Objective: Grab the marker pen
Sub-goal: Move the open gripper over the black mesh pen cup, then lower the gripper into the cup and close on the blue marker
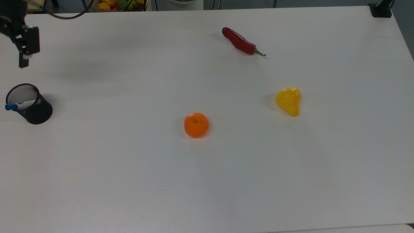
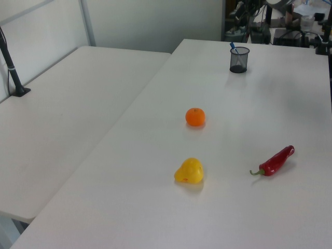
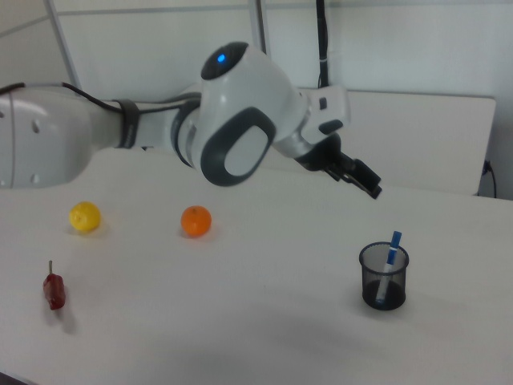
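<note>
Far on the top view's left, the tool point(image 1: 24, 51) hung above the worktop point(image 1: 207, 181), just up-frame of the cup point(image 1: 29, 103). Its jaws stood wide apart. The cup, black mesh and upright, held the pen point(image 1: 17, 105): the white barrel leaned against the rim, the blue cap poking out past the cup's edge toward the top view's left. In the right view the pen point(image 3: 389, 265) stood tilted inside the cup point(image 3: 384, 277), the cap clear above the rim, and the tool point(image 3: 365, 178) hovered above and to the right view's left of it, well apart, nothing gripped.

The step in hand looked like the approach, so the grasp had not begun. To do it well, the tool would want to come over the exposed cap end, jaws set across the barrel, and close above the rim without knocking the mesh. The cup looked light and could tip or slide. A lift along the pen's lean should free it cleanly.

Further right in the top view lay an orange point(image 1: 196, 125), a red chilli point(image 1: 240, 42) and a yellow fruit point(image 1: 288, 101), all well away from the path.
</note>
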Available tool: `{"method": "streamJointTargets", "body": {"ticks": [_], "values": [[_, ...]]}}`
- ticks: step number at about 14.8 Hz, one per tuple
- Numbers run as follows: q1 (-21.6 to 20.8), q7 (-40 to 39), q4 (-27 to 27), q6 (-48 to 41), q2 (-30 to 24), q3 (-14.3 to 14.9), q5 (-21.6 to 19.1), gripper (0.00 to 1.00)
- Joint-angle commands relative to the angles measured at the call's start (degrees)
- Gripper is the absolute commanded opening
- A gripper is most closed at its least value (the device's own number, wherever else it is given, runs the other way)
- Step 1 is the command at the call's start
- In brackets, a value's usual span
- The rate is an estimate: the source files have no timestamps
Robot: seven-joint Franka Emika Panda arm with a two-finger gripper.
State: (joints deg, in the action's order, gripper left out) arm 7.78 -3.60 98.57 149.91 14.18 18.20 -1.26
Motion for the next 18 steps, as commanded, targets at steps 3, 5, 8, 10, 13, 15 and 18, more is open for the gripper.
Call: {"method": "streamJointTargets", "body": {"ticks": [3,5,8,10,13,15,18], "values": [[1.28,1.57,-0.48,10.48,8.13,0.43,-0.41,0.96],[1.98,1.58,-0.48,11.71,9.46,0.43,-1.99,0.94],[2.07,1.14,-0.57,13.64,11.21,0.43,-3.31,0.79],[2.07,1.22,-0.57,15.84,12.62,0.34,-3.75,0.74],[2.07,1.22,-0.57,18.56,14.2,0.25,-4.19,0.7],[2.07,1.31,-0.66,20.58,15.17,0.17,-4.81,0.68],[2.07,1.31,-1.96,22.0,16.4,-0.01,-5.42,0.62]]}}
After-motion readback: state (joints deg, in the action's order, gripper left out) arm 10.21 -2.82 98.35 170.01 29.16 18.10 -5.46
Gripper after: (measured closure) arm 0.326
